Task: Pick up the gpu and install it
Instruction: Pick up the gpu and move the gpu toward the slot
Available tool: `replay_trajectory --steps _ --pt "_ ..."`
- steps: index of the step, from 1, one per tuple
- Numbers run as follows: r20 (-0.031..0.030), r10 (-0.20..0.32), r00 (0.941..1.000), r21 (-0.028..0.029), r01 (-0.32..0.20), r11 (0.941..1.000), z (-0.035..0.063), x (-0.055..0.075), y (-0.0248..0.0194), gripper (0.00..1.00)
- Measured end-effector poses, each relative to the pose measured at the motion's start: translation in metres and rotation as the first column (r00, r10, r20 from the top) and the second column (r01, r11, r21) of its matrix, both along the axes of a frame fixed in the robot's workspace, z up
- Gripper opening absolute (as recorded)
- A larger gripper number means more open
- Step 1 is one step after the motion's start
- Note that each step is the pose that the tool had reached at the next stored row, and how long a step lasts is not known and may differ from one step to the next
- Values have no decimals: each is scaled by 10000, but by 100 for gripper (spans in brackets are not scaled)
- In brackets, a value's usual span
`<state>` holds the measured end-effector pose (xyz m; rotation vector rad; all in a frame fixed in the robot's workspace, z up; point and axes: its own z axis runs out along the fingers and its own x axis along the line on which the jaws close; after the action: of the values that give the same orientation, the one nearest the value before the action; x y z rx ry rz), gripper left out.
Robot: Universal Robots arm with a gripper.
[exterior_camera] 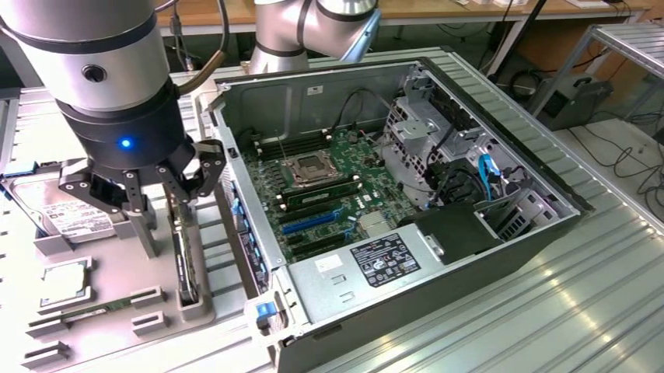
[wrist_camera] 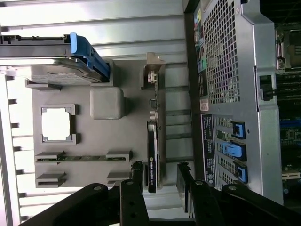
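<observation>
Barely started tbh: the gpu (exterior_camera: 186, 260) sits on edge in its slot at the grey tray's (exterior_camera: 104, 315) edge nearest the pc case (exterior_camera: 270, 101), with the claw (exterior_camera: 164, 190) spread wide above it, gripping nothing, install not done.

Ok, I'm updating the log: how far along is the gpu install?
Done: nothing visible yet; the gpu stands on edge in its tray holder. In hand: the open hand hangs over the card, holding nothing. Left: lifting it and seating it in the open case, whose blue slots are bare.
</observation>
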<state>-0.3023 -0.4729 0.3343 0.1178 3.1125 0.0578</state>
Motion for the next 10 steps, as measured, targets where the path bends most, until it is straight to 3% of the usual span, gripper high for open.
replay_trajectory --steps 10 --pt "1 0 10000 -4 0 10000 -33 -13 0 42"
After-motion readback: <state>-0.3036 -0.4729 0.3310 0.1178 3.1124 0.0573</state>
